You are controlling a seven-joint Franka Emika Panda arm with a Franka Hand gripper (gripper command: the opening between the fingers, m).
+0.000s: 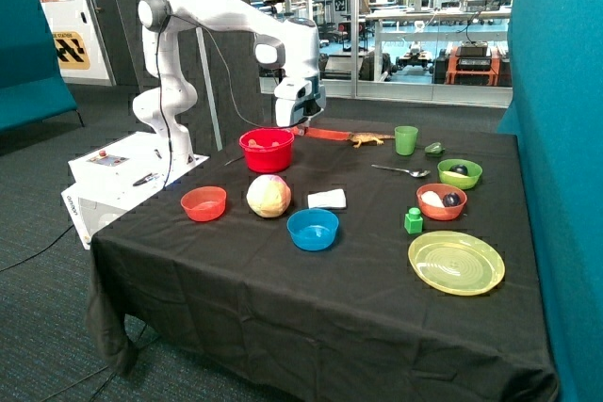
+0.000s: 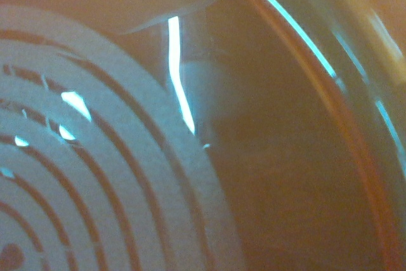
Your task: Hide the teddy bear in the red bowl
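We are seeing the gripper (image 1: 294, 125) hanging just to the right of the red bowl (image 1: 267, 151); whether its fingers are parted, we cannot tell. Something small and brownish is lying inside the bowl, possibly the teddy bear. The wrist view is showing a blurred reddish surface with pale rings and bright streaks of glare.

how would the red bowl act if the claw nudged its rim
The red bowl looks like light plastic with tall sides, so it would probably slide on the black cloth, maybe tip. The claw hangs beside its rim.
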